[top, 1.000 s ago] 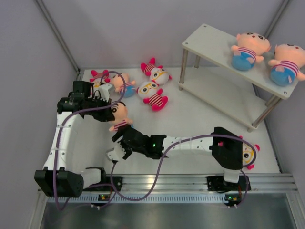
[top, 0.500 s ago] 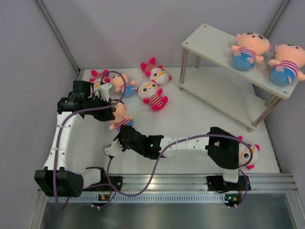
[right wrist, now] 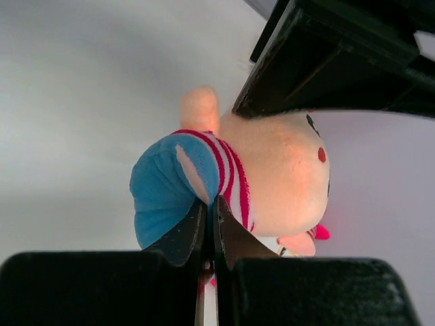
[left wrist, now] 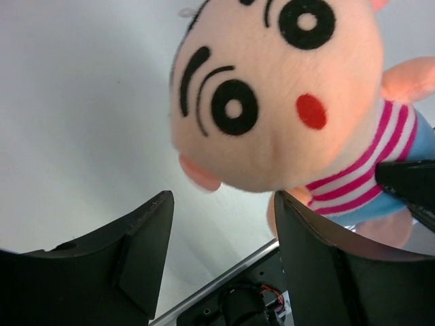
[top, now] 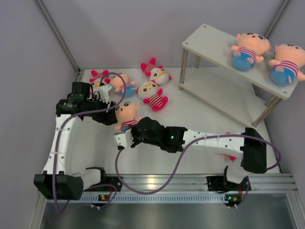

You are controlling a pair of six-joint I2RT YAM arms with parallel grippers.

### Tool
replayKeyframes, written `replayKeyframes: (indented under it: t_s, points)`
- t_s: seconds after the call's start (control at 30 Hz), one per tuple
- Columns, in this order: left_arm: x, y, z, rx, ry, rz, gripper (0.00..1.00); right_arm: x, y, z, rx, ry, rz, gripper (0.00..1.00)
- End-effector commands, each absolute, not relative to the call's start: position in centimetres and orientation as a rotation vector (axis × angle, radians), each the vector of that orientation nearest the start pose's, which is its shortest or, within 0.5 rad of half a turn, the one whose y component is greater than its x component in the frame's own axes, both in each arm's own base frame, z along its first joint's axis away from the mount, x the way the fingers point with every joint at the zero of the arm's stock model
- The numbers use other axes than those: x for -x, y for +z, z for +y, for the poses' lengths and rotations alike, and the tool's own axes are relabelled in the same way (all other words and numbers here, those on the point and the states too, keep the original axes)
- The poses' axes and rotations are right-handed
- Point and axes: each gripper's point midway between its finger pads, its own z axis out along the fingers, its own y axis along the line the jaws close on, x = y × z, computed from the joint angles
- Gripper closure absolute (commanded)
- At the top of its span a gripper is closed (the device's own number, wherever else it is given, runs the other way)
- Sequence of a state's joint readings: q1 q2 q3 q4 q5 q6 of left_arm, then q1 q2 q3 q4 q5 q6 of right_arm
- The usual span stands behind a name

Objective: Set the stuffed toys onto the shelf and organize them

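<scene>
The right pincer [right wrist: 207, 216] was pinched shut on the boy doll [right wrist: 272, 176] at its striped waist, over the tabletop [top: 200, 114]. The left pincer [left wrist: 223, 210] gaped open beside its head. Soft, light plush, so a deeper bite on the body looked safer.

You're in a robot lab cell: plain grey panel walls [top: 28, 52] box in a white tabletop [top: 205, 119], and an aluminium mounting rail [top: 181, 182] runs along its near edge.

Bright even light, soft shadows, close wrist views slightly blurred
</scene>
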State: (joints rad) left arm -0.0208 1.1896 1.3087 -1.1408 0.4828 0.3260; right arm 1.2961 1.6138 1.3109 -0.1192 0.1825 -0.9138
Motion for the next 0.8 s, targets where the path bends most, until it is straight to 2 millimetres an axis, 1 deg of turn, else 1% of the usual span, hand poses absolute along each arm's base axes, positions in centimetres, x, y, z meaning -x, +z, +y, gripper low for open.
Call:
replayKeyframes:
  t_s: [0.0, 0.03, 0.1, 0.13, 0.17, 0.2, 0.23, 0.27, 0.3, 0.33, 0.4, 0.43, 0.47, 0.5, 0.53, 0.57, 0.6, 0.63, 0.67, 0.7, 0.73, 0.77]
  points:
    - [-24.1, 24.7, -6.3, -0.618, -0.377, 2.360, 0.33, -19.2, 24.1, 43.9, 1.662, 0.167, 1.085, 1.00]
    - [-24.2, 24.8, -5.0, -0.590, -0.275, 2.370, 0.33, -19.4, 24.3, 43.6, 1.649, 0.176, 1.097, 1.00]
    - [-24.2, 24.8, -3.2, -0.559, -0.146, 2.387, 0.32, -19.7, 25.1, 42.5, 1.631, 0.185, 1.115, 1.00]
    - [-24.0, 24.8, -1.6, -0.526, -0.033, 2.403, 0.30, -20.3, 26.0, 41.8, 1.607, 0.171, 1.121, 1.00]
    - [-23.9, 24.8, -1.0, -0.519, 0.013, 2.402, 0.28, -20.6, 26.5, 41.4, 1.607, 0.156, 1.117, 1.00]
    - [-23.7, 24.9, -0.5, -0.517, 0.050, 2.402, 0.28, -21.1, 27.9, 41.0, 1.599, 0.151, 1.116, 1.00]
    - [-23.5, 25.2, 0.1, -0.498, 0.092, 2.395, 0.28, -22.3, 29.3, 40.2, 1.568, 0.144, 1.121, 1.00]
    - [-23.5, 25.6, 0.1, -0.492, 0.092, 2.383, 0.27, -23.0, 32.1, 39.9, 1.521, 0.150, 1.102, 1.00]
    - [-23.4, 26.0, -0.2, -0.469, 0.074, 2.374, 0.27, -23.9, 33.3, 39.3, 1.503, 0.141, 1.102, 1.00]
    - [-23.6, 27.2, -0.7, -0.457, 0.043, 2.336, 0.27, -25.8, 36.4, 38.1, 1.438, 0.102, 1.086, 1.00]
    - [-23.8, 28.3, -1.2, -0.457, 0.016, 2.299, 0.27, -27.7, 39.2, 36.7, 1.385, 0.051, 1.072, 1.00]
    - [-23.9, 29.1, -1.4, -0.461, 0.009, 2.275, 0.27, -29.5, 40.2, 35.5, 1.363, 0.016, 1.090, 1.00]
    - [-23.9, 29.3, -1.7, -0.468, -0.013, 2.268, 0.27, -30.3, 41.5, 34.9, 1.347, 0.003, 1.084, 1.00]
    - [-23.9, 29.3, -1.9, -0.474, -0.023, 2.266, 0.27, -31.1, 45.3, 33.8, 1.283, -0.010, 1.054, 1.00]
    - [-23.9, 28.9, -2.0, -0.480, -0.038, 2.275, 0.27, -33.2, 45.6, 32.5, 1.274, -0.042, 1.087, 1.00]
    - [-23.9, 28.6, -2.3, -0.489, -0.055, 2.281, 0.27, -33.8, 49.4, 31.2, 1.211, -0.079, 1.047, 1.00]
    - [-23.8, 28.2, -2.4, -0.494, -0.064, 2.291, 0.27, -34.8, 50.5, 30.1, 1.186, -0.116, 1.046, 1.00]
    - [-23.7, 27.5, -2.4, -0.497, -0.070, 2.308, 0.27, -37.1, 50.5, 28.8, 1.165, -0.178, 1.080, 1.00]
    - [-23.6, 27.2, -2.5, -0.500, -0.078, 2.318, 0.27, -37.9, 51.0, 27.8, 1.145, -0.197, 1.096, 1.00]
    - [-23.5, 26.9, -2.6, -0.502, -0.087, 2.321, 0.27, -38.6, 52.8, 26.6, 1.094, -0.211, 1.092, 1.00]
    - [-23.4, 26.3, -2.7, -0.507, -0.096, 2.336, 0.27, -40.5, 52.6, 24.8, 1.061, -0.225, 1.126, 1.00]
    - [-23.3, 26.1, -2.7, -0.512, -0.102, 2.340, 0.27, -41.4, 53.0, 23.5, 1.032, -0.249, 1.138, 1.00]
